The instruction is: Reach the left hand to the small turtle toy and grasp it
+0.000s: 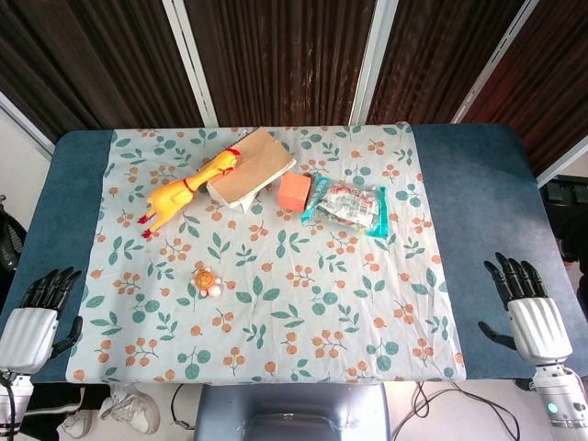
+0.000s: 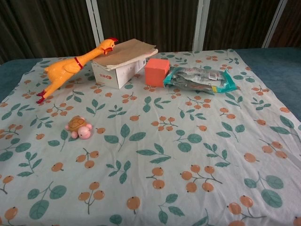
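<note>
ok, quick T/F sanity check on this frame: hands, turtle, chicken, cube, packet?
1. The left hand already holds the turtle toy. False: it rests at the table's near left edge, apart from the toy, holding nothing.
2. The rubber chicken has its head against the cardboard box. True.
3. The orange cube sits on top of the box. False: it stands on the cloth between the box and the plastic packet.
4. The right hand is off the cloth, fingers apart, empty. True.
5. The turtle lies nearer the robot than the chicken does. True.
</note>
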### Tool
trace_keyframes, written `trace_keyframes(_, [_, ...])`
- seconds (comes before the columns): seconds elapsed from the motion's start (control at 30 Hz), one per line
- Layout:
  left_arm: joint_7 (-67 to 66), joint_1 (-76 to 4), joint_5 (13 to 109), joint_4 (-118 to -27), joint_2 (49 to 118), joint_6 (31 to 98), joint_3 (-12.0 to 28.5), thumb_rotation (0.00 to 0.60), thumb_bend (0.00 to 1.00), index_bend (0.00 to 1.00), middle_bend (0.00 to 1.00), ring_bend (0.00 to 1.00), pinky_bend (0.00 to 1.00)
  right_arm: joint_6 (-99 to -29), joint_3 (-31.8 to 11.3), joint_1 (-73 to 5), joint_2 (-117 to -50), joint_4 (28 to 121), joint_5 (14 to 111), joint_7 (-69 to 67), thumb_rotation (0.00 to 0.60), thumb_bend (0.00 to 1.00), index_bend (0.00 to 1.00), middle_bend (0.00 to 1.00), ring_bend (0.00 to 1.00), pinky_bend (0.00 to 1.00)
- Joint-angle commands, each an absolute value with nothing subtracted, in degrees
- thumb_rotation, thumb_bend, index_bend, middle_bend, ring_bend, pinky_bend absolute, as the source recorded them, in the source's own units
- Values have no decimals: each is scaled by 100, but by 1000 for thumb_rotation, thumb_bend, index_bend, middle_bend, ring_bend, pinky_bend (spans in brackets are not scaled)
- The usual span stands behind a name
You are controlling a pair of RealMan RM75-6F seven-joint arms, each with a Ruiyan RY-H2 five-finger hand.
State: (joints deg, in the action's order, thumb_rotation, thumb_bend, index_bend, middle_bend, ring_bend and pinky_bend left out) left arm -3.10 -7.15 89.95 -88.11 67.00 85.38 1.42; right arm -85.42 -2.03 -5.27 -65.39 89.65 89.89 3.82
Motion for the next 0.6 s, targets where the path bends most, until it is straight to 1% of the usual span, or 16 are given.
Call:
trace_keyframes(0.03, [-351, -732, 8987, -8808, 6725, 8503, 136, 600, 476, 0, 46, 28, 127, -8555, -198, -516, -6518, 8982, 8995, 356, 600, 262, 0, 0, 0, 0])
trace_keyframes(0.13, [-364, -819, 9032, -8766, 6803, 8398, 135, 600, 476, 0, 42, 28, 127, -8617, -193, -484, -6477, 8990, 9017, 322, 600, 262, 0, 0, 0, 0])
trace_keyframes(0.2, [-255, -946, 9189, -8611, 6931, 8328, 132, 600, 476, 0, 39, 56, 145, -8682, -182, -456, -6447, 9010, 9061, 271, 600, 262, 0, 0, 0, 0])
trace_keyframes(0.23, [-185, -1016, 9258, -8521, 7008, 8291, 140, 600, 477, 0, 39, 100, 181, -8716, -180, -443, -6439, 9007, 9080, 264, 600, 262, 0, 0, 0, 0])
trace_keyframes(0.27, [-129, -1093, 9330, -8421, 7100, 8264, 159, 600, 477, 0, 38, 165, 242, -8744, -178, -429, -6435, 9001, 9093, 268, 600, 262, 0, 0, 0, 0])
trace_keyframes(0.37, [-121, -1397, 9550, -8050, 7438, 8124, 239, 600, 477, 0, 41, 386, 471, -8790, -173, -398, -6426, 9011, 9100, 269, 600, 261, 0, 0, 0, 0])
trace_keyframes(0.43, [-119, -1620, 9701, -7851, 7661, 7998, 267, 600, 476, 2, 42, 497, 576, -8818, -169, -382, -6422, 9023, 9115, 284, 600, 262, 0, 0, 0, 0])
trace_keyframes(0.5, [-149, -1870, 9764, -7675, 7840, 7745, 298, 600, 477, 6, 45, 561, 644, -8836, -159, -372, -6419, 9038, 9142, 284, 600, 261, 0, 0, 0, 0])
trace_keyframes(0.6, [-332, -2166, 9773, -7510, 8040, 7377, 331, 600, 478, 13, 50, 618, 694, -8846, -154, -360, -6414, 9044, 9150, 285, 600, 262, 0, 0, 0, 0])
